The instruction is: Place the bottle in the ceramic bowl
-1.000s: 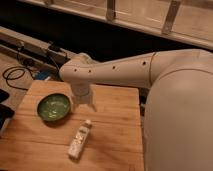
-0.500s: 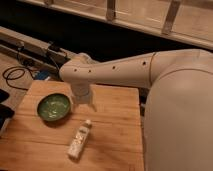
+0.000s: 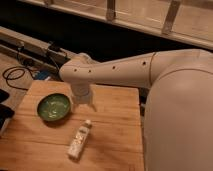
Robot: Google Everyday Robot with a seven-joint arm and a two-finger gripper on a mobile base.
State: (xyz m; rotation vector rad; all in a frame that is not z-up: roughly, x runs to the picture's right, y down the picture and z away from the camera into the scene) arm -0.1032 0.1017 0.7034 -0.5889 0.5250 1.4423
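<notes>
While the bottle (image 3: 80, 140) lies flat just right of and nearer than the ceramic bowl (image 3: 53, 107), the gripper (image 3: 84, 100) hangs just right of the bowl, jaws apart, holding nothing.
The bottle's long axis runs near to far, with its cap at the far end toward the gripper; the label marks are too blurred to read.

A wooden table (image 3: 117, 127) made of pale planks fills the near part of the scene. A green ceramic bowl (image 3: 53, 107) sits on its left side. The bottle (image 3: 79, 140) lies on its side nearer and to the right, apart from the bowl, cap pointing far. The gripper (image 3: 83, 100), empty with jaws apart, hangs just right of the bowl.
</notes>
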